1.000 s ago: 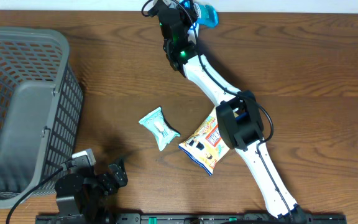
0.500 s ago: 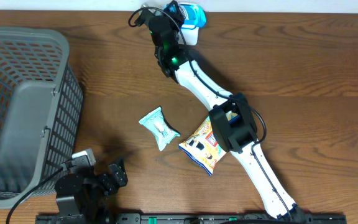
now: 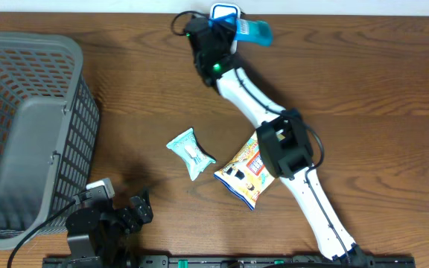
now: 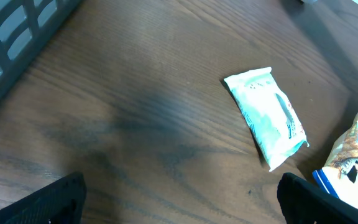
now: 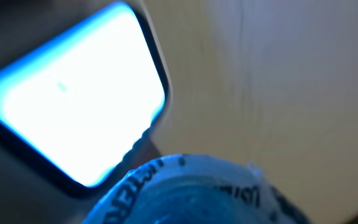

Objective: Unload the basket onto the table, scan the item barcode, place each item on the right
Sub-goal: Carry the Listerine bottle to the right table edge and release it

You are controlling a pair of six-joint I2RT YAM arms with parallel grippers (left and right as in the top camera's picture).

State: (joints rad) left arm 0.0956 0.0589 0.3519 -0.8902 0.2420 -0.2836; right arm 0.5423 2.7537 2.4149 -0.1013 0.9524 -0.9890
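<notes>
1. Overhead view is showing the right jaws [image 3: 234, 30] pinching the blue item [image 3: 258, 32] just beside the scanner [image 3: 224, 12], at the far edge of the tabletop [image 3: 363, 82].
2. Right wrist view is showing the scanner's lit window [image 5: 73, 99] glowing above and to the left of the blue item, which is filling the lower edge of that view. The item is sitting near the window but off to one side of it.
3. Seen from overhead, the item's long axis is pointing sideways, away from the scanner. No barcode is showing, and the coming move is probably carrying the item away from the scanner toward the right.
4. The right arm is by far the nearer to the scanner. The left jaws [image 4: 182, 202] are standing spread wide, gripping nothing, well apart from the scanner.
5. Dark lettering is curving along the blue item, readable in part as "LISTER". A teal packet [image 4: 266, 115] and a snack bag [image 3: 246, 175] are lying between the scanner and the left jaws; their print is too small to read.
</notes>
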